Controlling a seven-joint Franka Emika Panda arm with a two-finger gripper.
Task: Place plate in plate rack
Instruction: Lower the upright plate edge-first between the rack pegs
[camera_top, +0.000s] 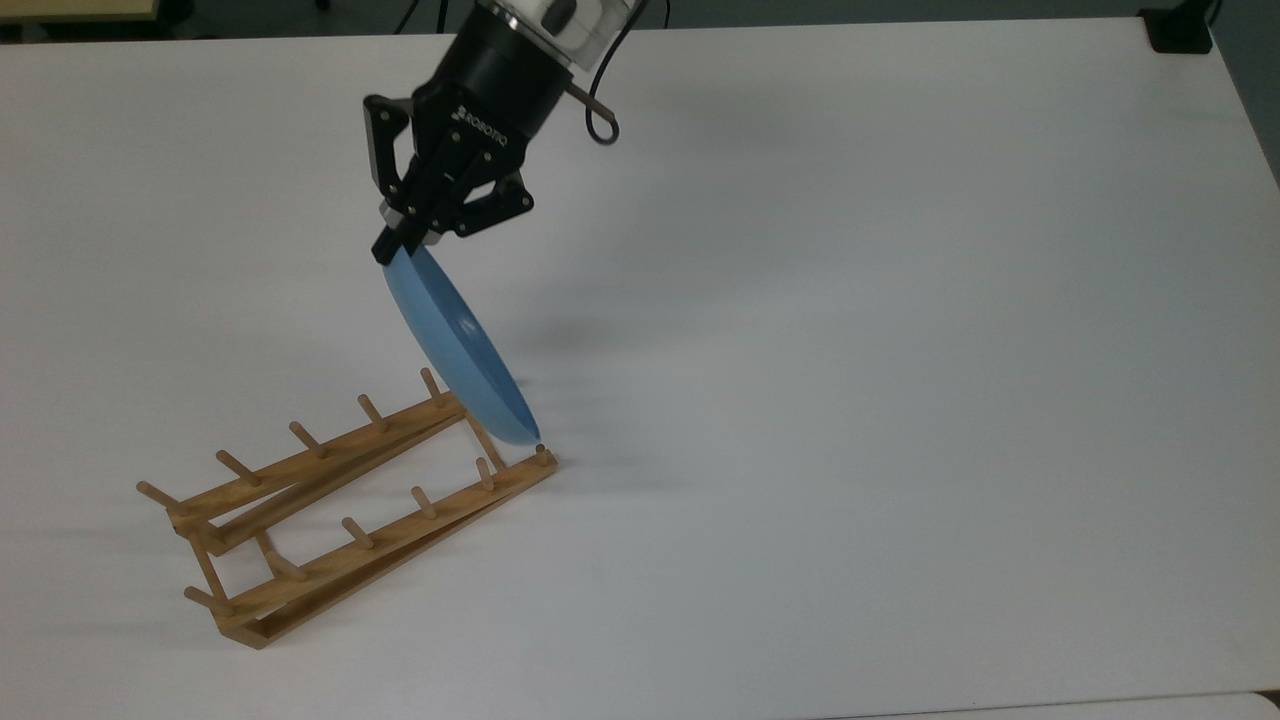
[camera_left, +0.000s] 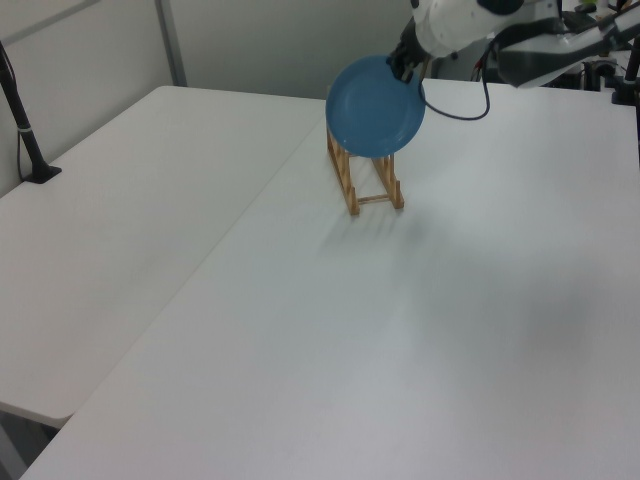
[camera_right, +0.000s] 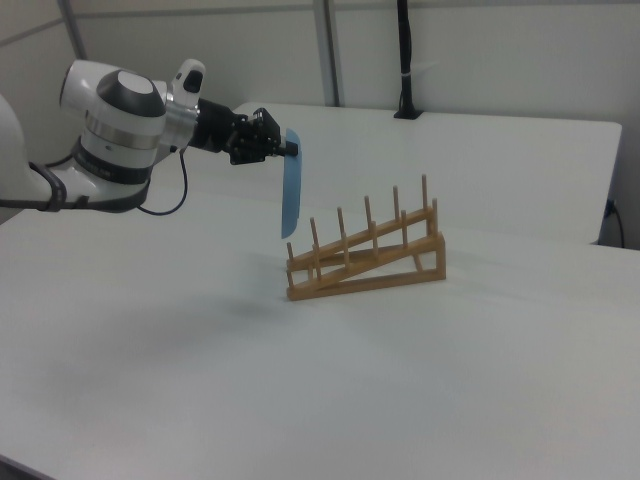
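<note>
Gripper (camera_top: 392, 245) clamps plate (camera_top: 455, 345) edge-on above plate rack (camera_top: 340, 500) end

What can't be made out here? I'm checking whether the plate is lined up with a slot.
- Top view: the plate covers one of the rack end's pegs.
- Left view: the plate hides the far pegs.
- Right view: the plate is edge-on beside the low end; its depth is unclear.
- Gripper: the contact is too small.
</note>
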